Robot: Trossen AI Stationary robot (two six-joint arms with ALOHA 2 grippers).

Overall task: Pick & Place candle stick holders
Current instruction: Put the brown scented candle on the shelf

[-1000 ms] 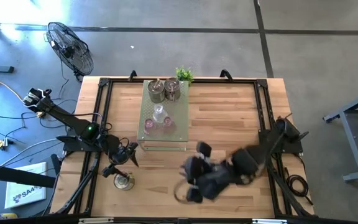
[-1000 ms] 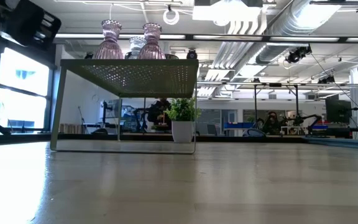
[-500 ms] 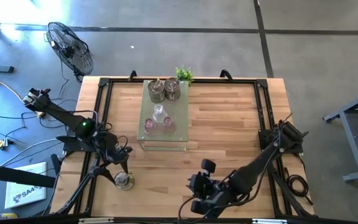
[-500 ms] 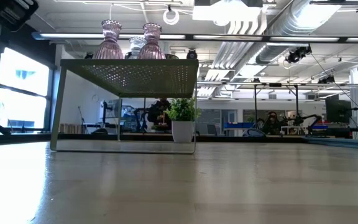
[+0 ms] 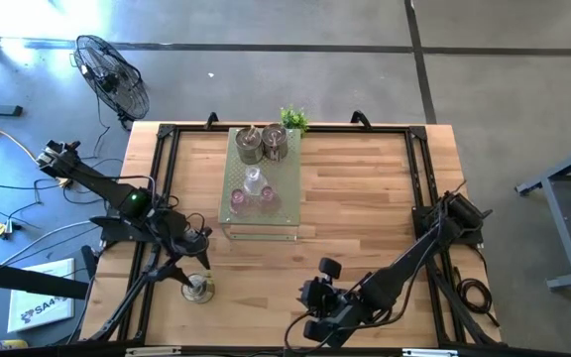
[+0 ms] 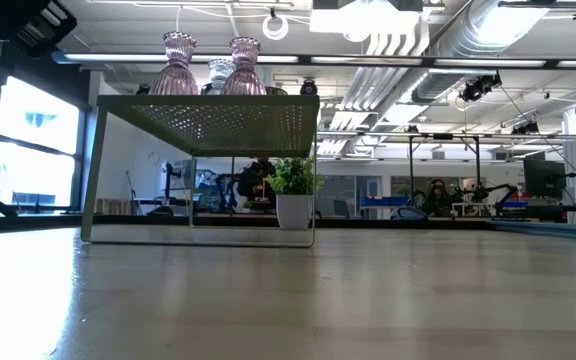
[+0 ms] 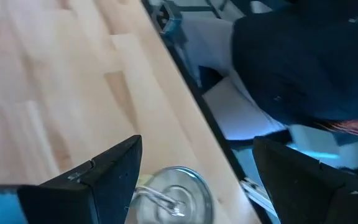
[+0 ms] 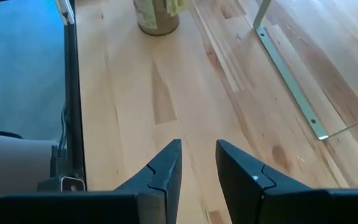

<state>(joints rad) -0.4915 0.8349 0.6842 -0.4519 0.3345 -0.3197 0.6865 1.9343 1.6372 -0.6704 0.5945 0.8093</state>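
Observation:
Five candle stick holders stand on the pale green perforated board: two metal ones at its far end, a clear glass one and two pink ones. In the low view the pink ones stand on the board's top. A third metal holder stands on its base on the table at the near left. My left gripper hangs open just above it, with its round top between the spread fingers, untouched. My right gripper is empty near the front edge, its fingers a narrow gap apart.
A small green plant stands at the table's far edge behind the board. A black frame rail runs along the table's left side. Bare wood lies between the board and the right arm. A fan stands on the floor.
My right gripper has come down lower near the front edge and has come to rest there. My left arm has risen a little over the metal holder, which has stayed in place.

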